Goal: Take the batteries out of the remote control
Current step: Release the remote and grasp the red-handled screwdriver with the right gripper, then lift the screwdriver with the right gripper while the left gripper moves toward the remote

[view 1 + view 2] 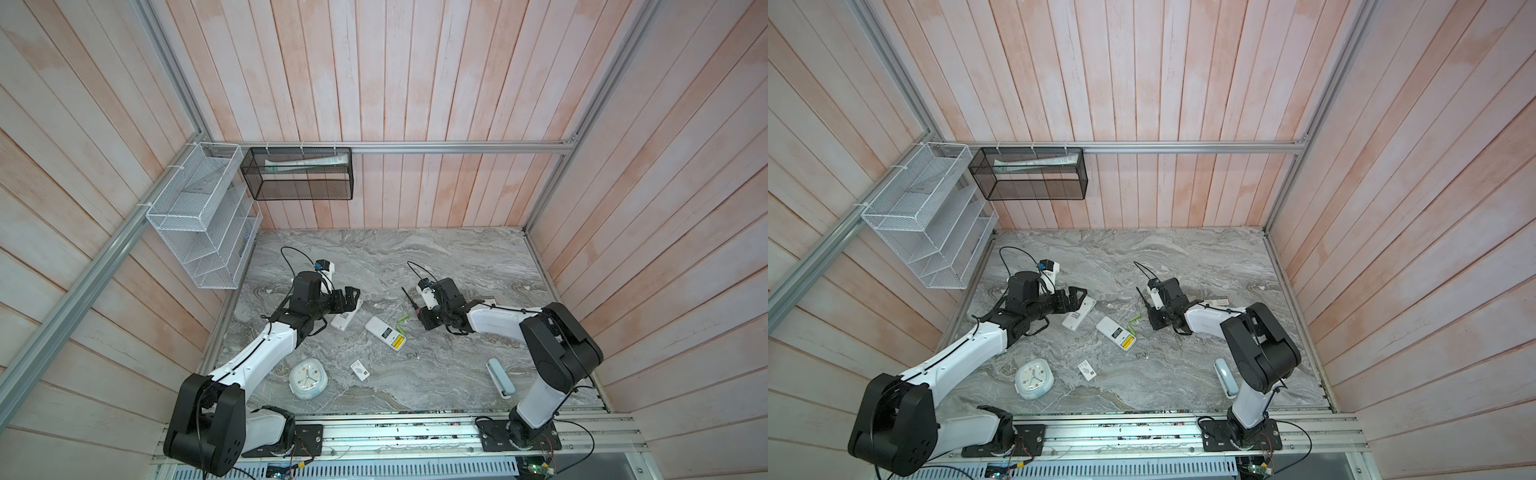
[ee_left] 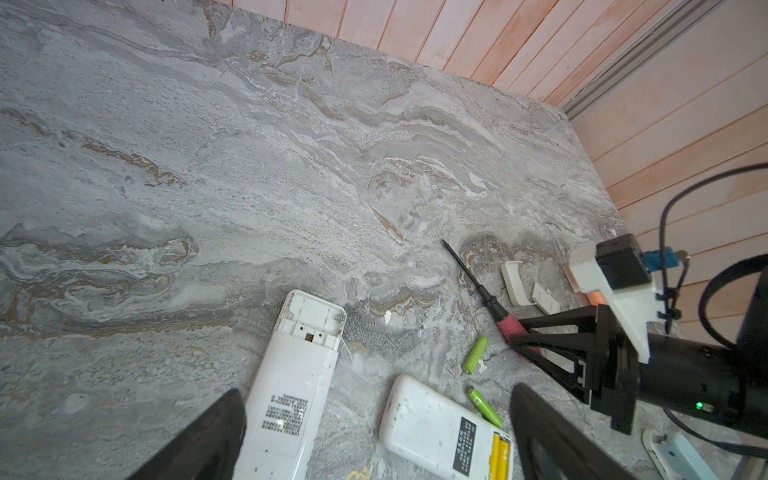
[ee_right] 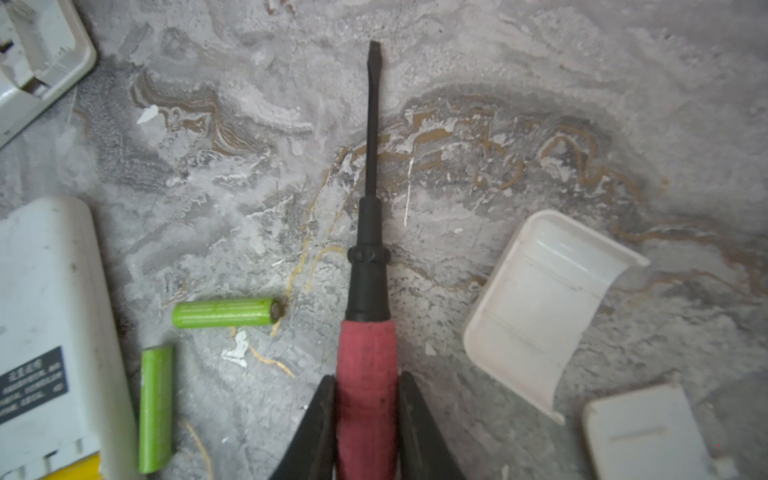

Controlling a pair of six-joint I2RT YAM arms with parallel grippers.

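Two white remote controls lie face down mid-table. One remote has its compartment open with yellow batteries inside. The other remote shows an empty open compartment. Two green batteries lie loose beside them, seen in a top view as a battery pair. My right gripper is shut on the red handle of a screwdriver, its blade pointing away. My left gripper hangs open above the remotes, holding nothing.
Two white battery covers lie right of the screwdriver. A pale clock, a small card and a blue-white case sit near the front. A white wire rack and black mesh basket hang on the walls.
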